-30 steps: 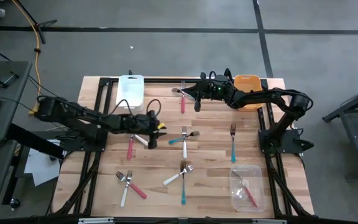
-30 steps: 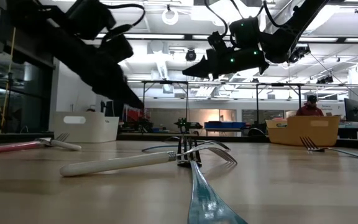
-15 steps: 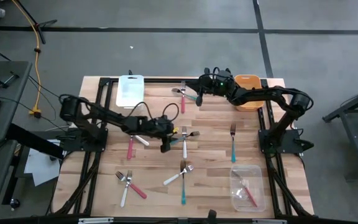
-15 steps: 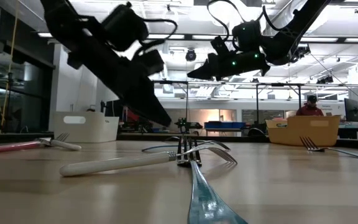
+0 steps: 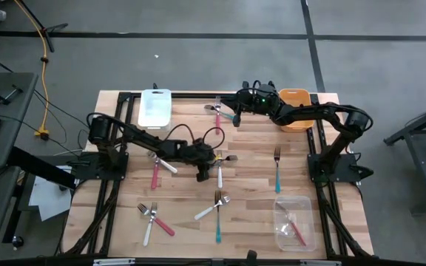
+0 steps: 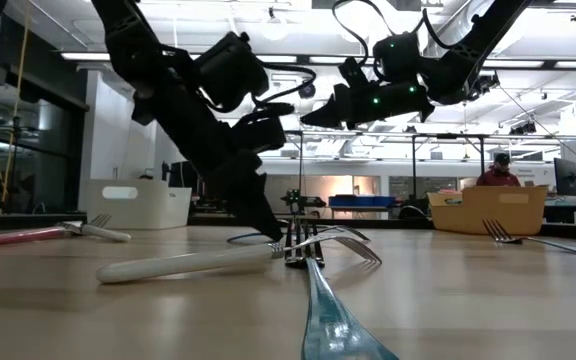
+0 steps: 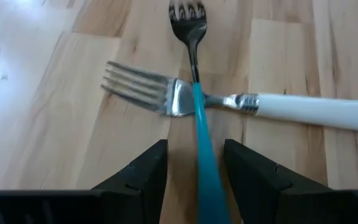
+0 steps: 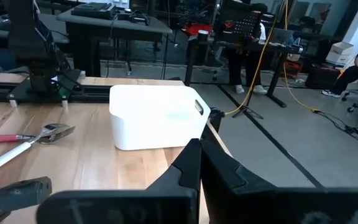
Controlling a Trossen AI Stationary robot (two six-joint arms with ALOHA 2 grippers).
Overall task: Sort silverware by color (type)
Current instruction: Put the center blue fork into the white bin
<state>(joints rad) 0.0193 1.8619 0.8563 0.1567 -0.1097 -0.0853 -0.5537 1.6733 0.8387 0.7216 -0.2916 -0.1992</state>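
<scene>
Several forks with red, teal or white handles lie scattered on the wooden table. At its middle a teal fork (image 5: 219, 174) lies across the neck of a white fork (image 5: 228, 159). My left gripper (image 5: 211, 168) is low over this pair and open. In the left wrist view its fingers (image 7: 143, 169) stand on either side of the teal fork's handle (image 7: 205, 163), above the white fork (image 7: 303, 109). My right gripper (image 5: 234, 117) hangs shut above the far edge, beside a red fork (image 5: 217, 122). It holds nothing.
A white bin (image 5: 155, 107) and an orange bin (image 5: 294, 98) stand at the far edge. A clear bin (image 5: 294, 223) at the near right holds a red fork. More forks lie near the left (image 5: 152, 218), the middle (image 5: 217, 208) and the right (image 5: 277, 174).
My left gripper has swept toward the table's right and come down from above the red and white forks to the crossed teal and white pair. It now has its fingers astride the teal handle. The forks have not moved.
</scene>
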